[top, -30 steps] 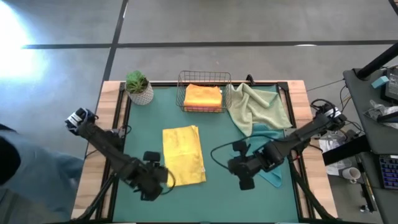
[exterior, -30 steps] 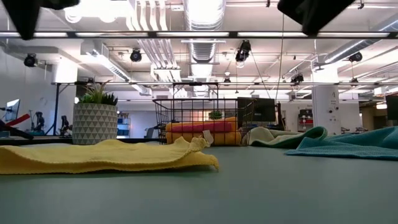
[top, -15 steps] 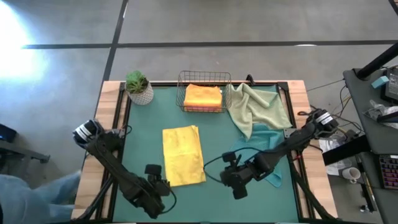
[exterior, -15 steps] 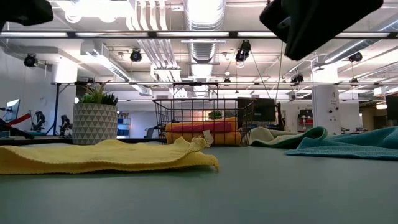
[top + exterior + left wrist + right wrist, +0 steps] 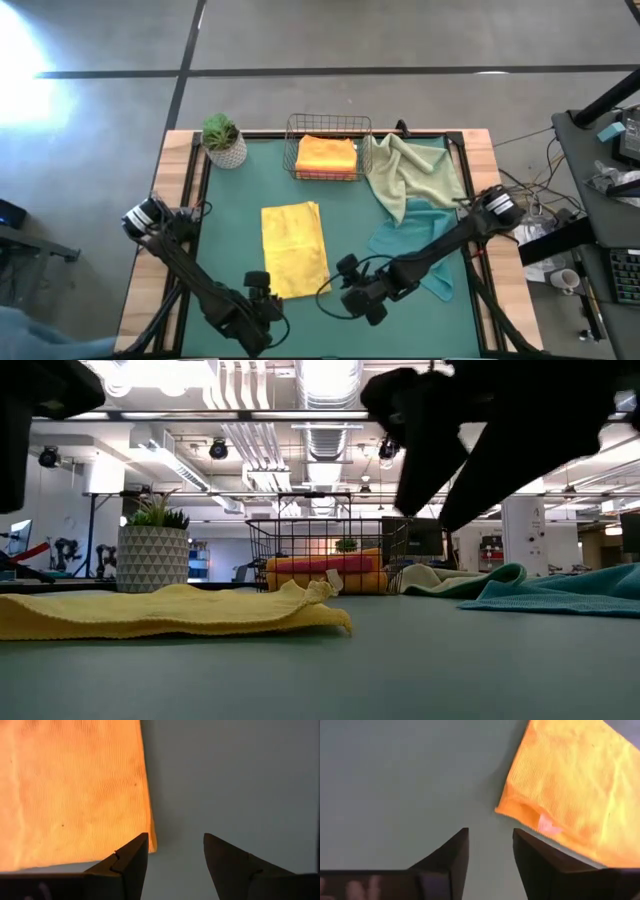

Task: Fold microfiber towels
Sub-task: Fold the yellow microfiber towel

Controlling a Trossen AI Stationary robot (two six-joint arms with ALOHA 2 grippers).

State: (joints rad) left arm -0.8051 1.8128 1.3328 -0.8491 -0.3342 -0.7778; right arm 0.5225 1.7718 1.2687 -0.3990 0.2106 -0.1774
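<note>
A yellow towel (image 5: 295,248) lies flat as a folded rectangle on the green table mat (image 5: 230,200). My left gripper (image 5: 262,300) hovers open by the towel's near left corner; the towel's corner (image 5: 148,845) shows beside its fingers (image 5: 132,852). My right gripper (image 5: 350,290) hovers open just off the near right corner (image 5: 502,810), touching nothing. An orange towel (image 5: 326,155) lies in a wire basket (image 5: 328,122). A sage green towel (image 5: 415,172) lies crumpled at the far right, overlapping a teal towel (image 5: 428,245).
A potted plant (image 5: 223,140) stands at the far left corner. Cables run along the table's right edge (image 5: 480,200). Bare mat lies left of the yellow towel and along the near edge (image 5: 330,340). In the low view my right arm (image 5: 470,440) hangs over the mat.
My right gripper has moved toward the table's left and near edges and come down, from beside the teal towel to the yellow towel's near right corner. My left gripper has drawn back toward the near edge. The towels lie as before.
</note>
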